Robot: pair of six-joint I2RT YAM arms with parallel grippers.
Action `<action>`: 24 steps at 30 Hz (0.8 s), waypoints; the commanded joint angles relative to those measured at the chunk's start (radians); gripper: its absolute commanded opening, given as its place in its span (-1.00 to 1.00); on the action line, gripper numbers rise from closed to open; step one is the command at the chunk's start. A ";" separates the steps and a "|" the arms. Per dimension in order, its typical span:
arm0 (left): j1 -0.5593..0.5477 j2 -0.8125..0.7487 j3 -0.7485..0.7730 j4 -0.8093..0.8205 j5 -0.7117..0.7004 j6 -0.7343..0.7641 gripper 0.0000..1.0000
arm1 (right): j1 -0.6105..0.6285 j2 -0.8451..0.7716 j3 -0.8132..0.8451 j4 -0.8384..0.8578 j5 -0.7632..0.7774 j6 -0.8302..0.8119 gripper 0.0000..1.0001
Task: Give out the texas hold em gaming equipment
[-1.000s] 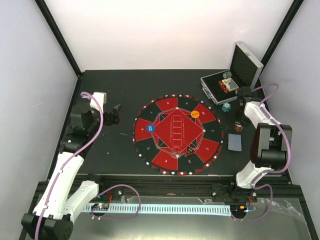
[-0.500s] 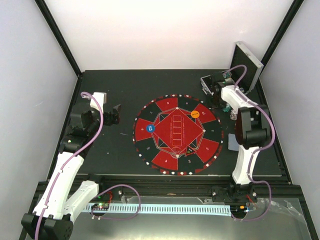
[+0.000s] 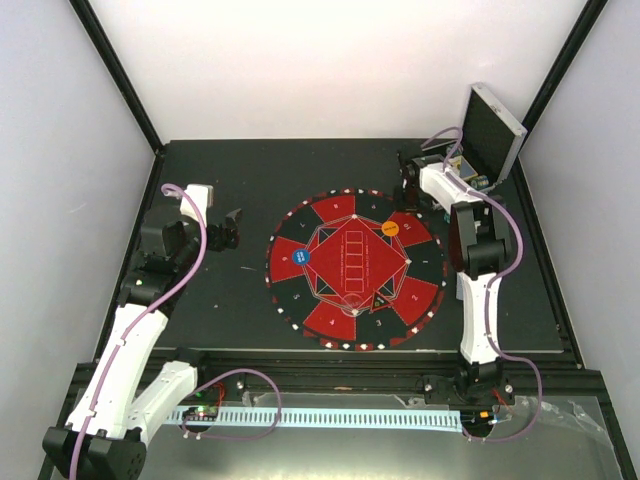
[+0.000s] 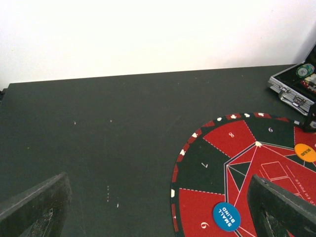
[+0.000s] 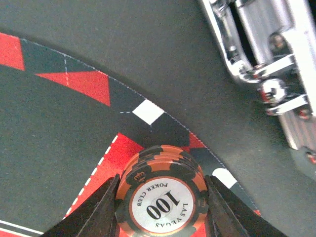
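Right pincer — jaws part-closed on a stack of orange-black chips (top face marked 100) — holds it over the mat rim near the case, seemingly to supply a seat segment. Left pincer gapes wide, empty, over the surface.

My end effector grips a stack of orange-and-black 100 poker chips over the rim of the red-and-black mat. The silver case sits on the dark tabletop, to the right.
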 commanded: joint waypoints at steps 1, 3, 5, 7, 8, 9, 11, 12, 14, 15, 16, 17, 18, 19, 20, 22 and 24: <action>-0.006 0.004 0.006 -0.006 -0.013 0.008 0.98 | 0.017 0.039 0.042 -0.032 -0.013 -0.013 -0.27; -0.006 0.004 0.005 -0.007 -0.014 0.008 0.98 | 0.026 0.048 0.046 -0.028 -0.017 -0.013 -0.27; -0.007 0.005 0.006 -0.006 -0.014 0.008 0.98 | 0.031 0.052 0.047 -0.024 -0.020 -0.013 -0.27; -0.006 0.006 0.005 -0.005 -0.013 0.008 0.98 | 0.033 0.061 0.053 -0.024 -0.021 -0.012 -0.26; -0.005 0.007 0.006 -0.005 -0.014 0.008 0.98 | 0.034 0.066 0.057 -0.026 -0.022 -0.011 -0.26; -0.005 0.007 0.005 -0.004 -0.012 0.008 0.98 | 0.034 0.070 0.059 -0.030 -0.021 -0.012 -0.26; -0.006 0.009 0.006 -0.005 -0.011 0.008 0.98 | 0.034 0.075 0.061 -0.033 -0.020 -0.011 -0.24; -0.006 0.009 0.007 -0.005 -0.011 0.008 0.98 | 0.034 0.074 0.060 -0.033 -0.020 -0.011 -0.22; -0.007 0.010 0.007 -0.005 -0.011 0.008 0.98 | 0.036 0.069 0.056 -0.032 -0.017 -0.011 -0.14; -0.006 0.010 0.007 -0.004 -0.012 0.008 0.98 | 0.035 0.067 0.054 -0.033 -0.017 -0.012 -0.09; -0.006 0.011 0.008 -0.004 -0.012 0.008 0.98 | 0.036 0.063 0.053 -0.033 -0.017 -0.013 -0.04; -0.006 0.011 0.007 -0.004 -0.010 0.008 0.98 | 0.036 0.059 0.052 -0.035 -0.018 -0.014 0.04; -0.006 0.012 0.007 -0.005 -0.009 0.008 0.98 | 0.036 0.054 0.052 -0.037 -0.021 -0.014 0.14; -0.007 0.012 0.006 -0.005 -0.010 0.008 0.98 | 0.036 0.046 0.051 -0.038 -0.019 -0.014 0.22; -0.006 0.012 0.007 -0.005 -0.011 0.008 0.98 | 0.036 0.035 0.046 -0.040 -0.017 -0.013 0.28; -0.005 0.012 0.008 -0.005 -0.010 0.008 0.98 | 0.036 -0.004 0.025 -0.034 -0.010 -0.012 0.31; -0.006 0.010 0.006 -0.004 -0.010 0.008 0.98 | 0.036 -0.074 -0.010 -0.030 -0.005 -0.012 0.32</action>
